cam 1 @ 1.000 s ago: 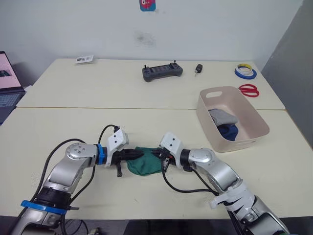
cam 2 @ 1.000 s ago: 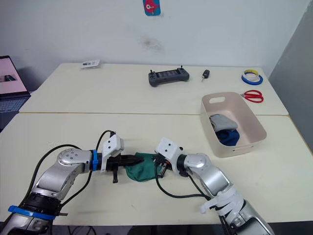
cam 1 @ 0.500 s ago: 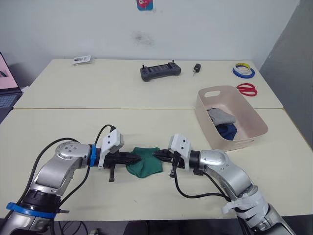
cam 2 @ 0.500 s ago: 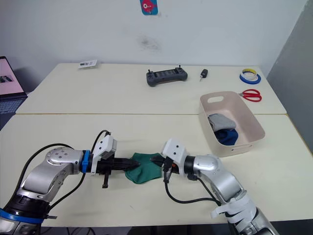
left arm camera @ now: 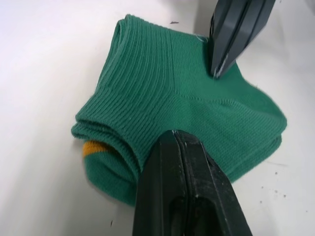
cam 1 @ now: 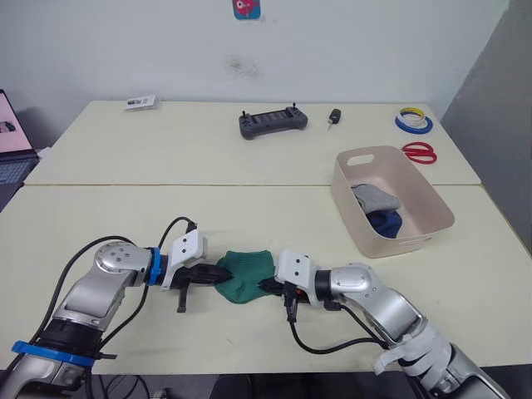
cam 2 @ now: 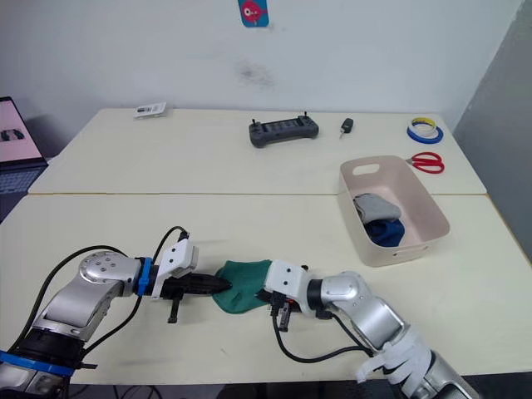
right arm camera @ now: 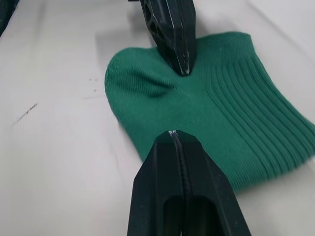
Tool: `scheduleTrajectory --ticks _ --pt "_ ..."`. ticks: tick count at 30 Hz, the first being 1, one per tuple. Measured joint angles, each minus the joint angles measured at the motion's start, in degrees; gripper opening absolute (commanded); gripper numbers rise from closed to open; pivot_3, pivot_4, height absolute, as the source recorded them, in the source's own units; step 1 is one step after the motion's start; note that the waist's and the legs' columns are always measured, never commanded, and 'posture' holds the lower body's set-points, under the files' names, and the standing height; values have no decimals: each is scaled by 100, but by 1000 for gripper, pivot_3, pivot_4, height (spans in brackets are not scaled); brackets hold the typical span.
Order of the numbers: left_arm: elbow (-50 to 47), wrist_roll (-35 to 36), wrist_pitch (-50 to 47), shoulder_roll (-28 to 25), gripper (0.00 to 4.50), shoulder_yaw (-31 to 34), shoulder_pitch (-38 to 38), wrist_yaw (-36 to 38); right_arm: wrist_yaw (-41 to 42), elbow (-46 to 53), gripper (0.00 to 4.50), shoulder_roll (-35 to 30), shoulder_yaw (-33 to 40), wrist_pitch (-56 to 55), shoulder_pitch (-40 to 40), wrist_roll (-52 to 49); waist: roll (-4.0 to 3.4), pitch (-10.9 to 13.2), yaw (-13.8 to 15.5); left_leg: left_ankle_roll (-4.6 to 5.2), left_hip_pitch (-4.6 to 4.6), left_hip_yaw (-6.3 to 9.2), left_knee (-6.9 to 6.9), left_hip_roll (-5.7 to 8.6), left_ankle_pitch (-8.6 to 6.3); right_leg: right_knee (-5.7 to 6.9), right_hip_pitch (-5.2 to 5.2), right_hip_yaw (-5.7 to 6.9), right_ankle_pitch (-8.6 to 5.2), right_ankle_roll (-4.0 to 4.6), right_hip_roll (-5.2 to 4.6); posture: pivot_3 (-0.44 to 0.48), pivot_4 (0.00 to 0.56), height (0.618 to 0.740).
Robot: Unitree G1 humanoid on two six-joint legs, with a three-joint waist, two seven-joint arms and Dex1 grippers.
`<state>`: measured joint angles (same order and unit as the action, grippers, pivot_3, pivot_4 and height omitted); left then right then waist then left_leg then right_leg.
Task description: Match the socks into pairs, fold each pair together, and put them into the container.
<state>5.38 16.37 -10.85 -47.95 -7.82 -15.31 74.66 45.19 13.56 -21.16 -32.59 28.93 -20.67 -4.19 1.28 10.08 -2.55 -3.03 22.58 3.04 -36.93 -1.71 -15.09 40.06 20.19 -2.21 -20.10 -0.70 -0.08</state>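
Socks, green and folded together, lie on the near counter between the left gripper and right gripper, both jaws clenched, tips on the cloth. Left wrist view reveals yellow trim. Container sits right, holding grey and blue pairs.

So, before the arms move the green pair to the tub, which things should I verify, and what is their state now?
1. Green pair lies stacked on the table: ok, two layers show in the left wrist view.
2. Left pincer is shut, its tip on the pair's edge: ok.
3. Right pincer is shut, its tip on the opposite edge: ok.
4. Either pincer really clamps cloth: cannot tell.
5. Tub has room: ok, the grey pair and the blue pair take only part of it.
6. Way from the pair to the tub is free of objects: ok.
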Motion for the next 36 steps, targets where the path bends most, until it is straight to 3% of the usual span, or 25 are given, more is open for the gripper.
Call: scheduleTrajectory --ticks 1,4,9,15,31,34,36 --pt "6 -2 14 0 0 0 3 -1 2 43 30 0 31 91 2 -49 0 0 -1 0 -1 1 0 -1 0 0 0 0 0 0 1 0 150 740" --pt "-18 -2 18 3 0 3 21 -21 -39 285 603 121 327 613 73 -379 0 0 -1 0 1 1 0 -1 0 1 0 0 0 0 1 0 150 740" --pt "-99 -1 23 4 0 51 127 -83 -319 942 2274 267 1329 1865 89 -1142 0 0 -2 0 1 2 1 -1 0 1 -1 0 0 0 0 0 150 740" --pt "-149 -3 89 4 0 110 234 -142 -919 837 4433 503 1578 2731 49 -1288 -6 -1 -36 0 -2 0 5 -1 0 2 1 -3 0 0 1 0 150 740" --pt "-260 -54 136 3 0 149 429 -203 -1299 -55 4472 1440 1099 3138 -548 -1306 -12 -8 -74 1 -7 -3 6 -1 0 4 1 -7 0 0 2 0 150 740" --pt "-281 -54 138 3 0 154 453 -214 -1305 -152 3959 1521 1139 3139 -564 -1355 -12 -8 -74 1 -7 -3 6 -1 0 4 1 -7 0 0 2 0 150 740" --pt "-282 -54 149 3 0 160 468 -233 -1305 -247 3322 1564 1207 3143 -568 -1407 -13 -8 -75 1 -7 -3 6 -1 0 4 1 -7 0 0 2 0 150 740"
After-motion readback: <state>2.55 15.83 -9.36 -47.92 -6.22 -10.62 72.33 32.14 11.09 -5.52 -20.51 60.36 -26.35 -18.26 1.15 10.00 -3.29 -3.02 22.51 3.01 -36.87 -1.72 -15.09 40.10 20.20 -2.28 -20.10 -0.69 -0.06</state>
